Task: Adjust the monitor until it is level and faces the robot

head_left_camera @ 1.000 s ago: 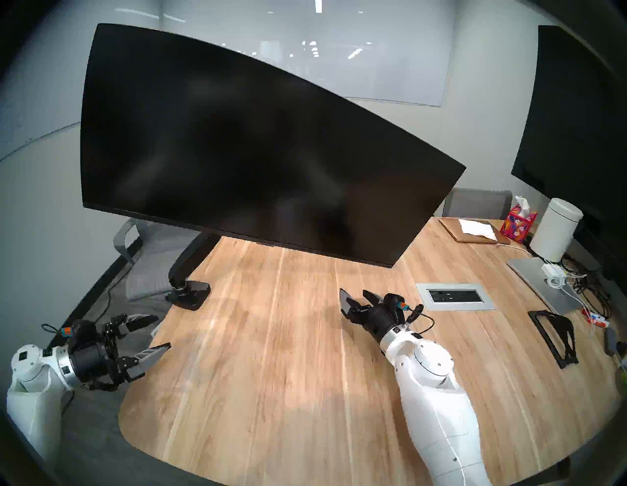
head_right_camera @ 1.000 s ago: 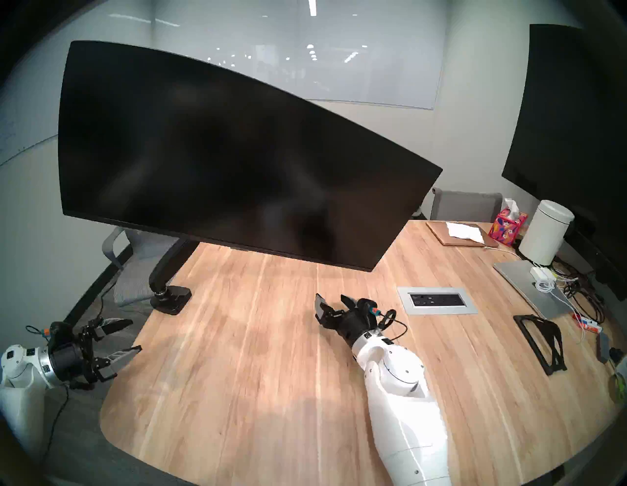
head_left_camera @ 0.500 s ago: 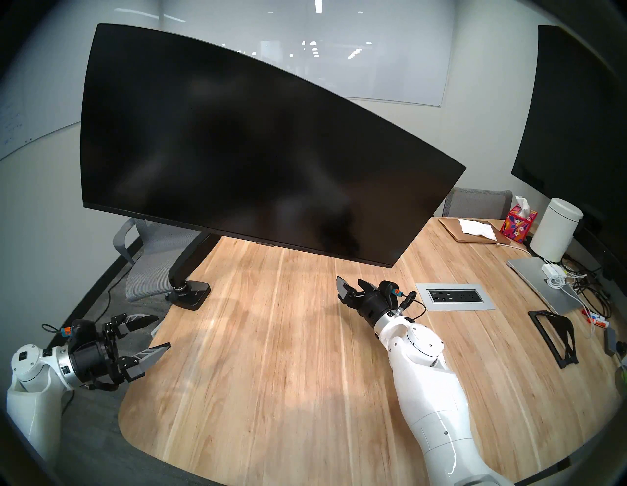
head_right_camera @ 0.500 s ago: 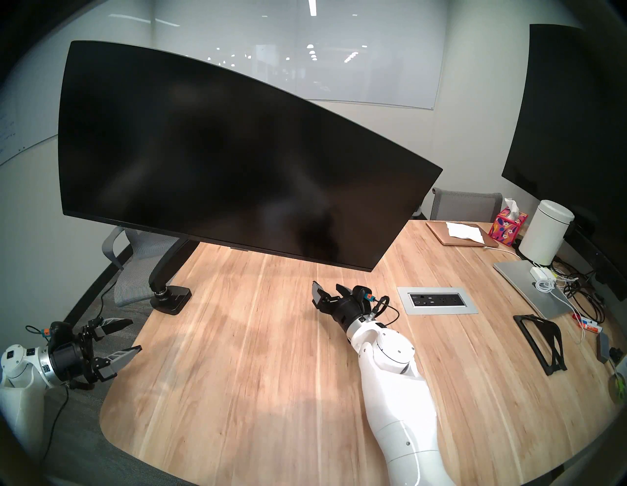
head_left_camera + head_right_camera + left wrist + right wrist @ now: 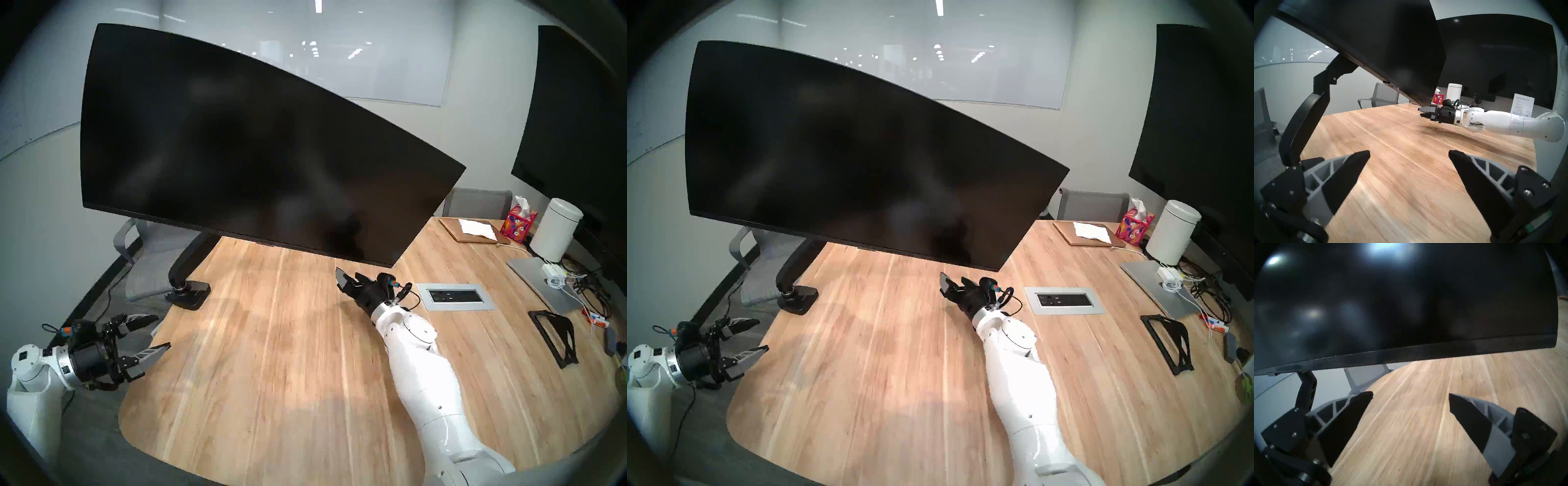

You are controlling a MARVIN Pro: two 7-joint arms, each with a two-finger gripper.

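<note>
The monitor (image 5: pixel 254 146) is a very wide black blank screen, tilted so that its right end hangs lower than its left. It also fills the top of the right wrist view (image 5: pixel 1407 302). Its black arm (image 5: pixel 190 261) runs down to a clamp base (image 5: pixel 190 293) at the table's left edge. My right gripper (image 5: pixel 349 276) is open and empty over the table, just in front of and below the monitor's lower edge near its right corner, apart from it. My left gripper (image 5: pixel 162 332) is open and empty beside the table's left edge, near the clamp base.
A larger dark wall screen (image 5: pixel 576 118) hangs at the right. On the wooden table (image 5: pixel 271 373) lie a socket panel (image 5: pixel 454 296), a laptop (image 5: pixel 539 285), a white canister (image 5: pixel 556 234), a tissue box (image 5: pixel 519 224) and a black stand (image 5: pixel 556 336). Grey chairs (image 5: pixel 152 258) stand behind.
My right arm has reached forward, bringing its open gripper closer under the monitor's lower right edge. The left arm and the monitor have not moved.
</note>
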